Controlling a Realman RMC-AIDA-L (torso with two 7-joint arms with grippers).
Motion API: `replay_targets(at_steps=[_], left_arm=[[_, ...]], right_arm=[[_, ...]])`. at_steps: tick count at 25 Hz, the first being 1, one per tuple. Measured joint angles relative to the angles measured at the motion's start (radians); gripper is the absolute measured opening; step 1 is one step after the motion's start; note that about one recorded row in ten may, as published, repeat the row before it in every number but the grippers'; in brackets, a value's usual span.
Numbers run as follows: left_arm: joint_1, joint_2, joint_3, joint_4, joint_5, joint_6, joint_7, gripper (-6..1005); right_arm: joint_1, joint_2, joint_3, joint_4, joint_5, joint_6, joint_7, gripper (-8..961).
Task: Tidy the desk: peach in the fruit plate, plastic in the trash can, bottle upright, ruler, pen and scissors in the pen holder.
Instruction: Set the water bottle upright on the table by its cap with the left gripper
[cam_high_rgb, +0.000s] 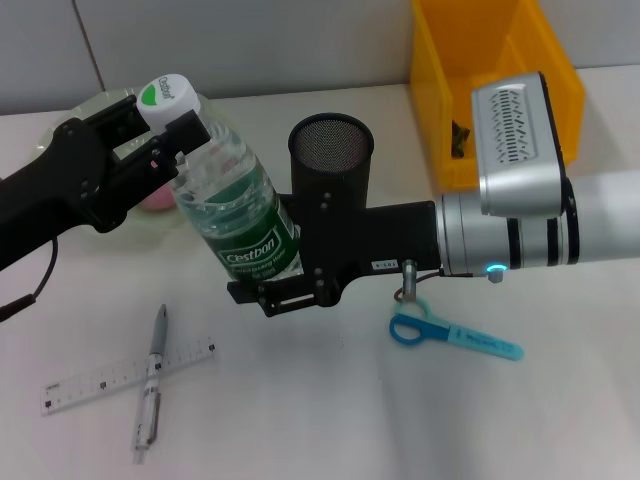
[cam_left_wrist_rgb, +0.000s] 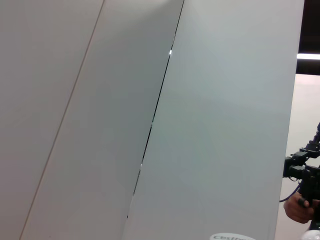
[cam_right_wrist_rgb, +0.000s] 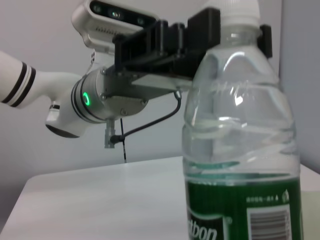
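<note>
A clear water bottle (cam_high_rgb: 235, 215) with a green label and a white cap is held above the desk, cap toward the far left. My left gripper (cam_high_rgb: 172, 135) is shut on its neck just under the cap; the right wrist view shows those black fingers (cam_right_wrist_rgb: 207, 25) clamping the bottle (cam_right_wrist_rgb: 240, 150). My right gripper (cam_high_rgb: 268, 287) is shut on the bottle's base. A ruler (cam_high_rgb: 100, 382) and a pen (cam_high_rgb: 152, 385) lie crossed at the front left. Blue scissors (cam_high_rgb: 440, 332) lie under my right arm. The peach (cam_high_rgb: 155, 198) is partly hidden behind my left gripper. The plastic is out of view.
A black mesh pen holder (cam_high_rgb: 331, 150) stands just behind my right gripper. A yellow bin (cam_high_rgb: 500, 90) sits at the back right with something dark inside. The fruit plate's pale rim (cam_high_rgb: 48, 135) shows behind my left arm. The left wrist view shows wall panels, a cap edge (cam_left_wrist_rgb: 231, 236), and a hand and black hardware at the right edge.
</note>
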Motion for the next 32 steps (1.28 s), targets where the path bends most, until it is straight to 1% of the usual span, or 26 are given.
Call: replay_targets(at_steps=[10,32], left_arm=[[-0.002,0.0,-0.001,0.0,-0.001,0.0,-0.002,434],[0.002,0.005,-0.002,0.001,-0.001,0.0,-0.005,435]], right_arm=[[0.001,0.001,-0.032,0.026,-0.002,0.028,0.002,810],[-0.008,0.002,-0.037,0.074,-0.002,0.052,-0.006,809]])
